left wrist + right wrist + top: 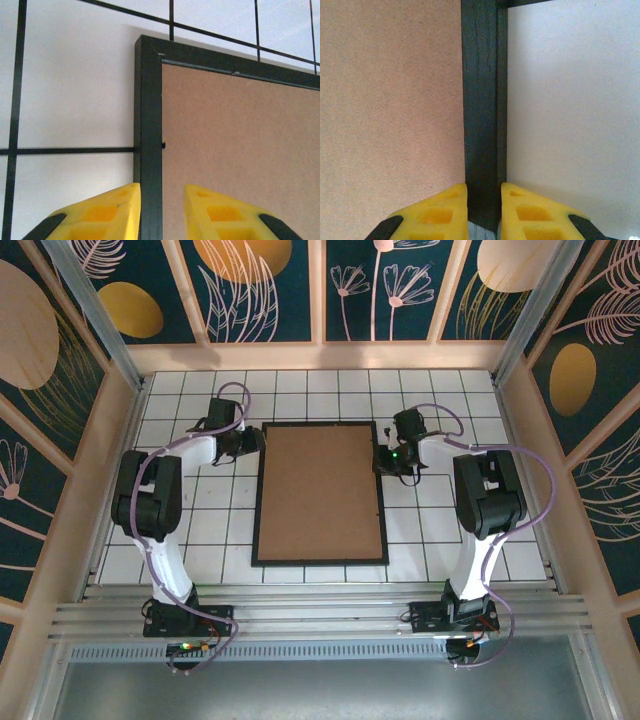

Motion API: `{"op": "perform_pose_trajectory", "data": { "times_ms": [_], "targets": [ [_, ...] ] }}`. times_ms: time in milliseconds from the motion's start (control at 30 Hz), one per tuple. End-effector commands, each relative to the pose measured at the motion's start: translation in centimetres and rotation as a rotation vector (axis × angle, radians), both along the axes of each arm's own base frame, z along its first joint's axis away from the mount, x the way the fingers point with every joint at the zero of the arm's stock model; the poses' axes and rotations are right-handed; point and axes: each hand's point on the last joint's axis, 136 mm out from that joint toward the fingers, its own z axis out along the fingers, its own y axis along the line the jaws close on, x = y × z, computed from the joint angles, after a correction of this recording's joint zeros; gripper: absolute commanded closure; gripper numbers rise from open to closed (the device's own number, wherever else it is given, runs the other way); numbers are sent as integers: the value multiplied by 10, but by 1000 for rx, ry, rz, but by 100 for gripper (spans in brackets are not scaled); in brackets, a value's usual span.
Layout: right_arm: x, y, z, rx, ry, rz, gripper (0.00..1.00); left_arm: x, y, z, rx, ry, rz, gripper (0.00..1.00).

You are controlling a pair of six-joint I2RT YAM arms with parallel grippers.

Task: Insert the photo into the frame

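The left tool [162,189] stands narrowly parted astride the left rail of the frame [148,125], near its far corner. One finger is clear of the wood on the board side, so it grips nothing. The right tool [483,186] is pinched on the opposite rail. The frame lies flat, back up, mid-surface [430,530] between the arms, its opening filled by the brown backing board [320,490]. Whether the photo lies beneath that board is hidden; if it does, the task looks nearly finished. No brand, label or writing is readable.
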Motion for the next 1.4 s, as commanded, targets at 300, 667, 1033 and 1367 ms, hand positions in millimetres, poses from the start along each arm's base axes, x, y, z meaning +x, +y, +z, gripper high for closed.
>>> {"op": "perform_pose_trajectory", "data": {
  "times_ms": [300, 667, 1033, 1367],
  "targets": [
    [-3, -15, -13, -46, 41, 0, 81, 20, -4, -25, 34, 79, -49, 71],
    [-4, -15, -14, -43, 46, 1, 81, 19, -8, -44, 27, 116, -74, 74],
    [-4, -11, -12, -24, 47, -1, 81, 6, -11, -60, 63, 163, -113, 71],
    [-6, -7, -13, -19, 51, 4, 81, -4, -12, -69, 130, 184, -129, 67]
  ]
}}
